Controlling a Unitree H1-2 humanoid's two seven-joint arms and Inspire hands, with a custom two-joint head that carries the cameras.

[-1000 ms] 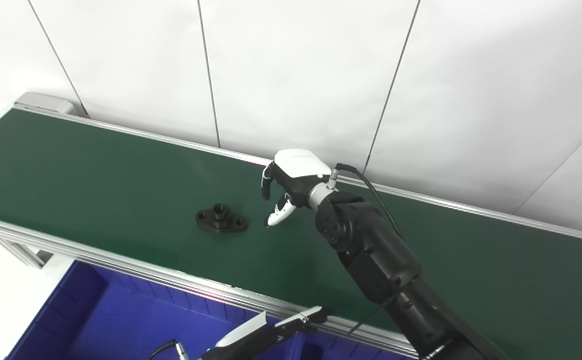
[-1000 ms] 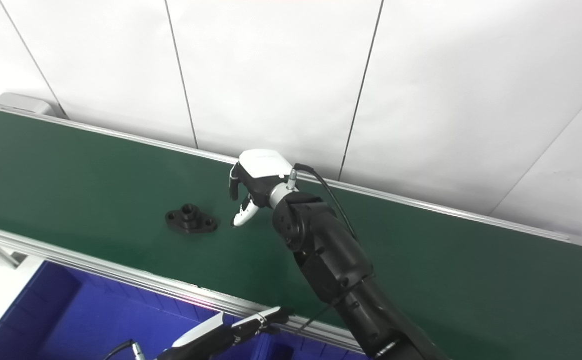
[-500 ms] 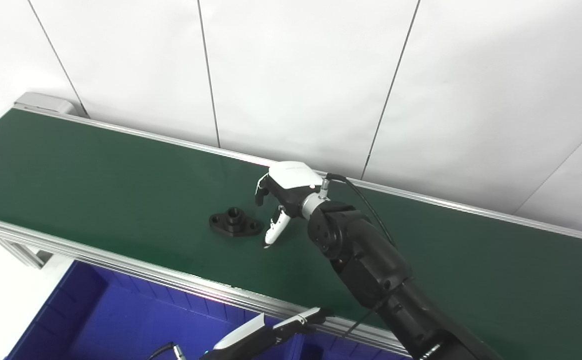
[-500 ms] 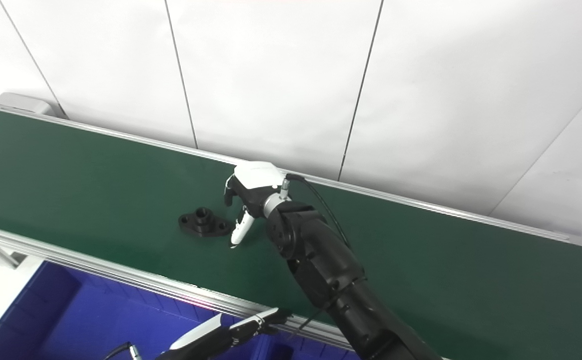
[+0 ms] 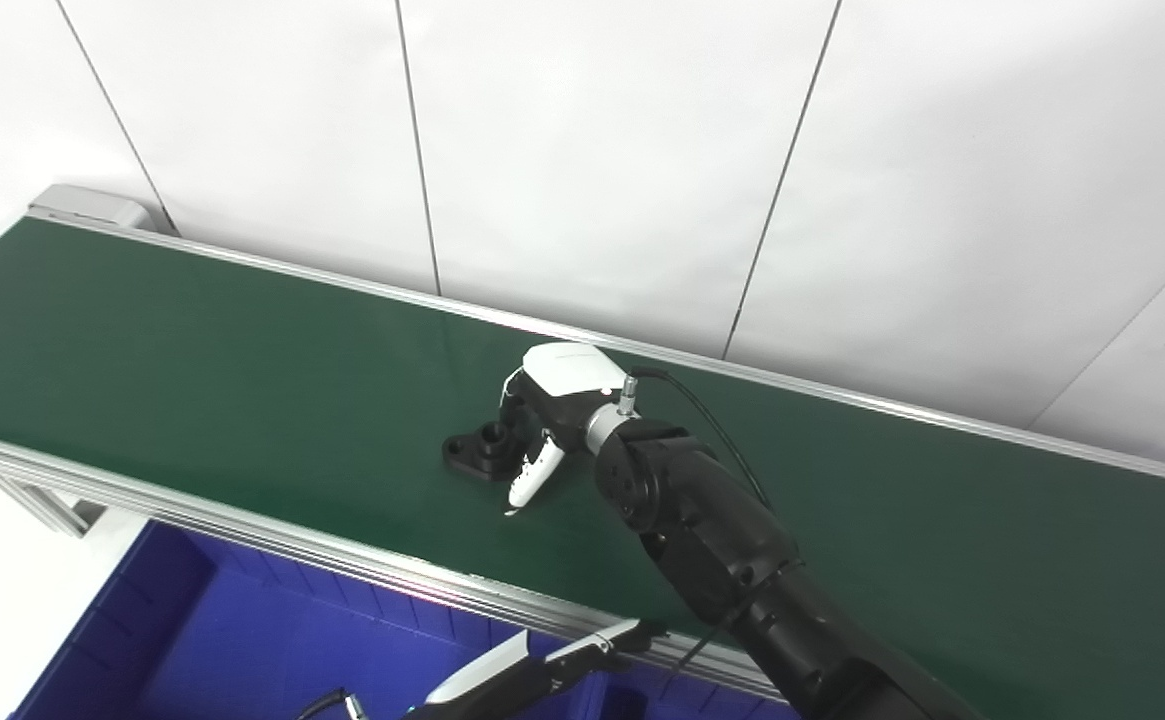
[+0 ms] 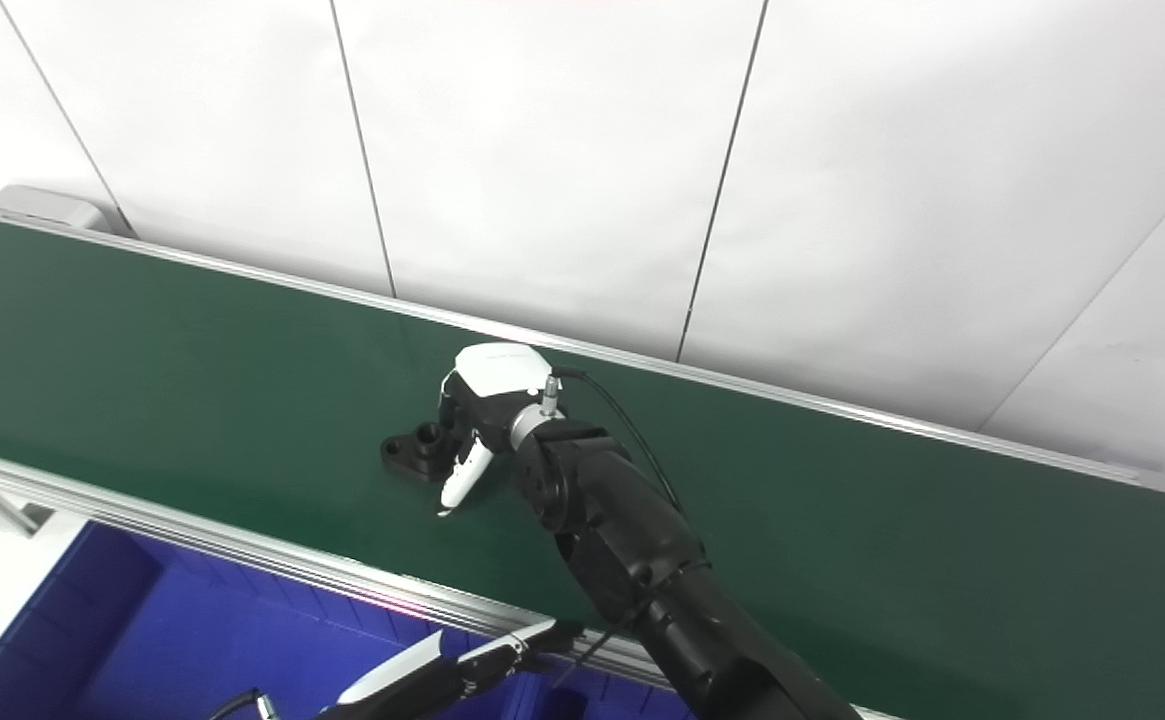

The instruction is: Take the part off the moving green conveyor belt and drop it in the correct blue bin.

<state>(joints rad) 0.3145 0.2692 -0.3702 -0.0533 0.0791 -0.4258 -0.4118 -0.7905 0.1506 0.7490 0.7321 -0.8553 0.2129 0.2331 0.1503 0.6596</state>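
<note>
A black flanged part [image 5: 475, 450] with a raised centre hub lies on the green conveyor belt [image 5: 192, 350]. My right hand [image 5: 547, 415] is low over the part's right end, which it hides. The white thumb [image 5: 525, 478] points down at the belt on the near side and the dark fingers curl on the far side. The hand is open around that end and I cannot see a firm grip. My left hand [image 5: 542, 668] lies flat with its fingers stretched out, below the belt's front rail and above the blue bin [image 5: 242, 640], holding nothing.
An aluminium rail [image 5: 242, 535] runs along the belt's near edge, another along the far edge by the white panelled wall [image 5: 592, 150]. The belt's end housing [image 5: 87, 205] sits at the far left. The right arm [image 5: 742, 560] slants across the belt.
The part has ridden right along the belt. My right hand has moved left and down until it covers the part's right end. The left hand has stayed put.
</note>
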